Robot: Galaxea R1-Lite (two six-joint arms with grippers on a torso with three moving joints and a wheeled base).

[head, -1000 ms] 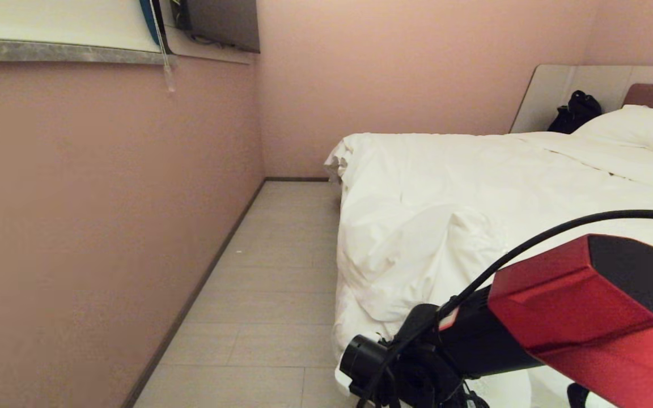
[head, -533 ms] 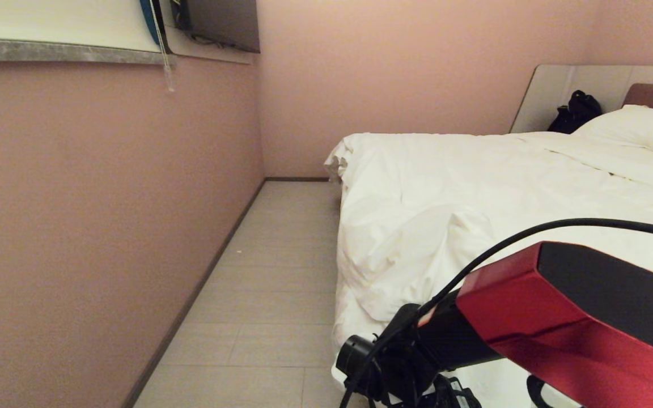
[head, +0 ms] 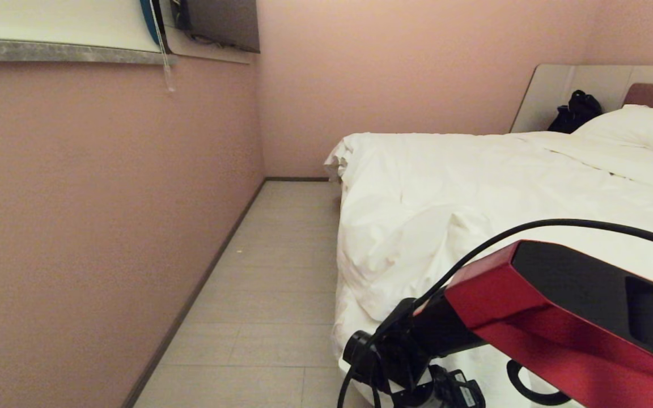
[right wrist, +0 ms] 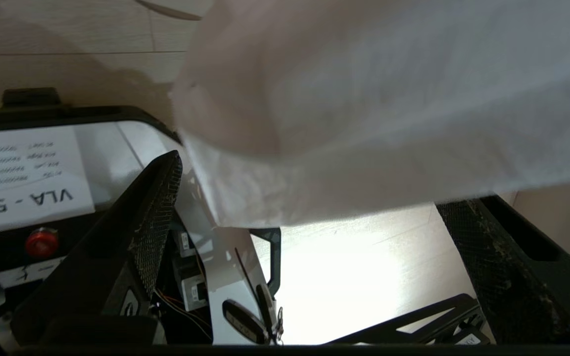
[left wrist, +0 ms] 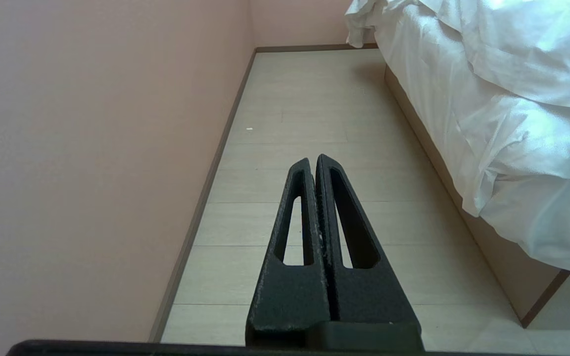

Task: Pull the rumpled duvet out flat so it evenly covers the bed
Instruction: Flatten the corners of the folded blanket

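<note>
Nearest me, my right gripper (right wrist: 309, 198) hangs low at the near corner of the bed (left wrist: 507, 257), jaws spread wide and empty — a hanging fold of the duvet (head: 451, 187) droops between and just above the two fingers (right wrist: 131, 227), apparently not yet pinched. My left gripper (left wrist: 317, 160) sits parked over the floor (head: 270, 283) beside the bed, jaws pressed together on nothing. Beyond, the duvet lies over the mattress, bunched and creased at the near edge and the far corner by the wall, smoother toward the pillow (head: 638, 127) and headboard (head: 587, 85); a black bag (head: 576, 110) rests there. I judge the step in hand to be the approach for a grasp — next, closing on that corner fold, then drawing it outward to flatten the creases.
</note>
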